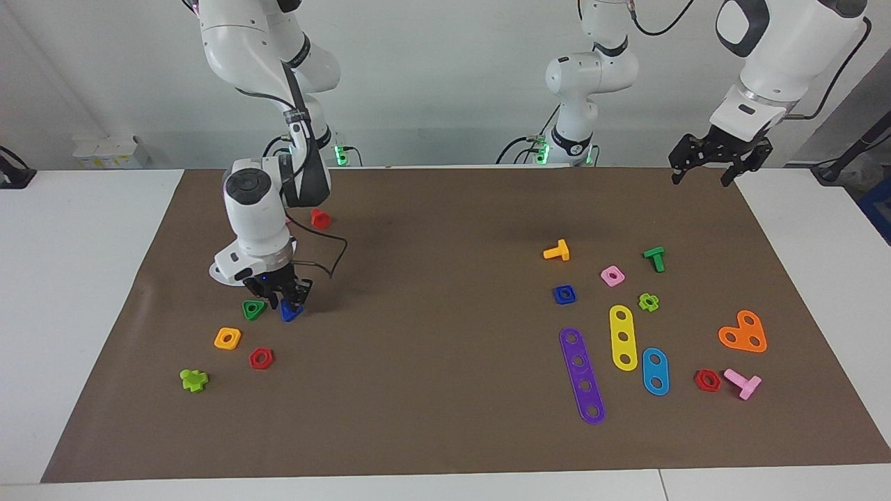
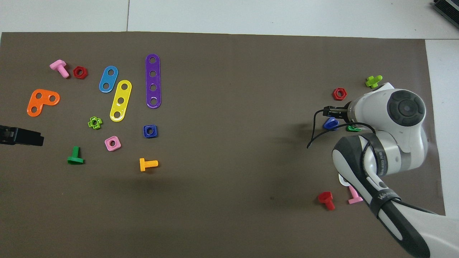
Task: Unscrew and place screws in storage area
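A dark-blue screw (image 1: 290, 312) (image 2: 330, 123) lies on the brown mat in the storage area (image 1: 188, 327), right beside a green triangular nut (image 1: 253, 309). An orange square nut (image 1: 227, 338) and a red hexagonal nut (image 1: 261, 358) lie farther from the robots. My right gripper (image 1: 285, 299) hangs just over the screw, fingers apart, with nothing gripped. My left gripper (image 1: 703, 174) waits open in the air over the mat's corner at the left arm's end. A red screw (image 1: 320, 218) and a pink screw (image 2: 355, 197) lie near the right arm's base.
Purple (image 1: 582, 376), yellow (image 1: 623, 337) and blue (image 1: 655, 371) holed strips lie toward the left arm's end. Around them lie a blue square nut (image 1: 564, 294), an orange screw (image 1: 557, 251), a green screw (image 1: 654, 258) and an orange plate (image 1: 743, 332). A lime piece (image 1: 193, 380) lies in the storage area.
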Controlling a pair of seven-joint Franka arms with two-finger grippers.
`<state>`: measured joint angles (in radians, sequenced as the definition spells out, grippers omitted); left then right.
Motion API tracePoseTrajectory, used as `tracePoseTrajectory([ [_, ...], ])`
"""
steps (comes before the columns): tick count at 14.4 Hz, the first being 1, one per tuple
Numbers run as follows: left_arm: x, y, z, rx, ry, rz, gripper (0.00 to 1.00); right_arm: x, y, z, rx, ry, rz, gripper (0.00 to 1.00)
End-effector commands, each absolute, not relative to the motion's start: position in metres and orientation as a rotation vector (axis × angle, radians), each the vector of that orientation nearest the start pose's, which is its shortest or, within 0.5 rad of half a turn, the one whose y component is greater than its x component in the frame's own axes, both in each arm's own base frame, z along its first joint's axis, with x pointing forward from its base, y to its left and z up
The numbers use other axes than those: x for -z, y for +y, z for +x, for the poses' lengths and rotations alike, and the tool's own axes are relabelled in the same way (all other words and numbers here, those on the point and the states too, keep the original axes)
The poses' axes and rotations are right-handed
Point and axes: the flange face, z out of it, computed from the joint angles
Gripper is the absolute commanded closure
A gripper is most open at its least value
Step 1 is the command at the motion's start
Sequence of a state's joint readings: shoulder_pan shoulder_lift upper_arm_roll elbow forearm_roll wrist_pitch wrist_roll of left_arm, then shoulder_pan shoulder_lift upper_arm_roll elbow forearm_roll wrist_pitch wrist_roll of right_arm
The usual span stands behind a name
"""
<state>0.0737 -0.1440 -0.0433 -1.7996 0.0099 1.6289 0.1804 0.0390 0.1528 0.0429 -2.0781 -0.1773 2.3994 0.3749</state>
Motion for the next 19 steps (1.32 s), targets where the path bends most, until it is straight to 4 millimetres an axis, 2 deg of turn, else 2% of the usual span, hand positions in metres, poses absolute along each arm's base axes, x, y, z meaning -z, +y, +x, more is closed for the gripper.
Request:
tracePoseTrajectory([
  [1, -0.604, 0.016, 0.506, -0.063, 0.214, -3.094, 0.0, -0.439, 0.041, 0.565, 0.32, 0.357, -3.157, 0.0],
  [4, -0.605, 0.015, 0.507, -0.058, 0.221, -3.082, 0.0, -0.512, 0.035, 0.536, 0.325, 0.416, -3.115, 0.0],
  [7, -0.605, 0.017, 0.508, -0.037, 0.224, -3.082, 0.0, -0.579, 0.02, 0.542, 0.26, 0.429, -3.122, 0.0],
  [9, -0.605, 0.02, 0.508, -0.034, 0.217, -3.082, 0.0, -0.608, 0.009, 0.549, 0.258, 0.434, -3.115, 0.0],
  [11, -0.605, 0.023, 0.508, -0.032, 0.21, -3.083, 0.0, -0.63, 0.003, 0.551, 0.244, 0.456, -3.093, 0.0],
  [14, -0.606, 0.017, 0.506, -0.041, 0.221, -3.082, 0.0, -0.655, -0.001, 0.563, 0.168, 0.444, -3.104, 0.0],
  [19, -0.605, 0.019, 0.507, -0.034, 0.207, -3.083, 0.0, -0.646, -0.003, 0.552, 0.051, 0.361, -3.122, 0.0],
])
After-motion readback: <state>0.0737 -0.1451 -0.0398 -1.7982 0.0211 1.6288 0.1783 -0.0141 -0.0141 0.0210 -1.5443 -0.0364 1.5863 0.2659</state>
